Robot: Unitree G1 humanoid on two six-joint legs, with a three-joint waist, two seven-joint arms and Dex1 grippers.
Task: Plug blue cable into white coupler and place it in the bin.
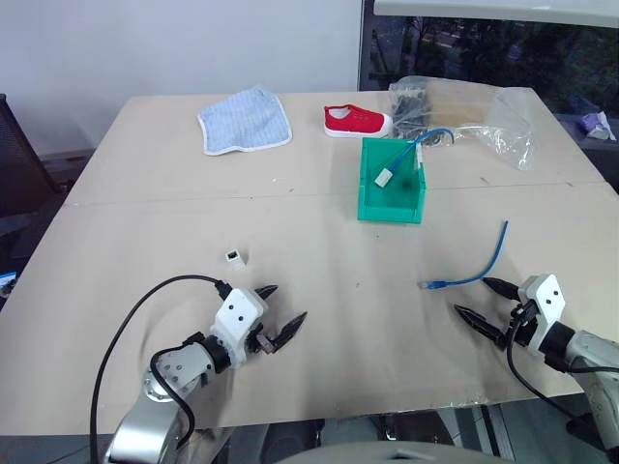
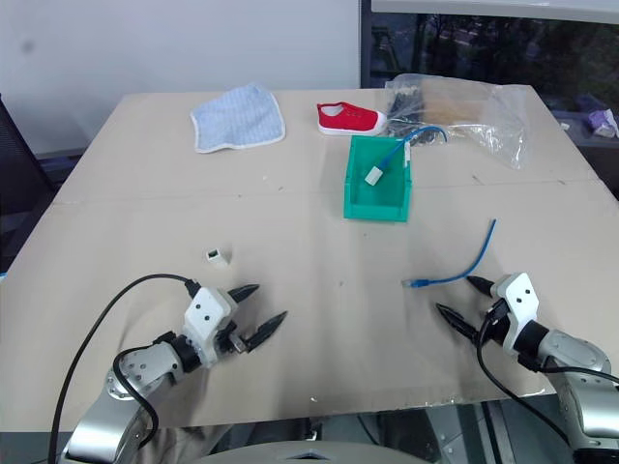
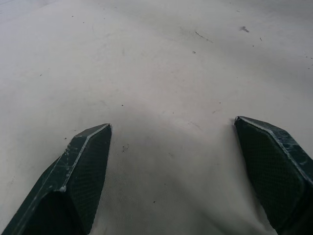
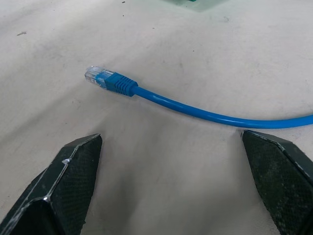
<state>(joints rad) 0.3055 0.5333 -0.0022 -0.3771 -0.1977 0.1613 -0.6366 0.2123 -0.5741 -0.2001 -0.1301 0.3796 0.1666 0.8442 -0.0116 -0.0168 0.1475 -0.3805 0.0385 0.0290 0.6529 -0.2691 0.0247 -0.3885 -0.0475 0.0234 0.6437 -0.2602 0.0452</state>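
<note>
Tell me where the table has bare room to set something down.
Bare: the middle stretch between the tiny white coupler and the loose blue cable, and the near edge between the open left gripper and open right gripper. Crowded: the far side, with cloth, red shoe, plastic bags, green bin.

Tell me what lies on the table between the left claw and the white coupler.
Nothing but bare tabletop: in the left eye view the white coupler sits apart from the open left claw, with no item between them.
</note>
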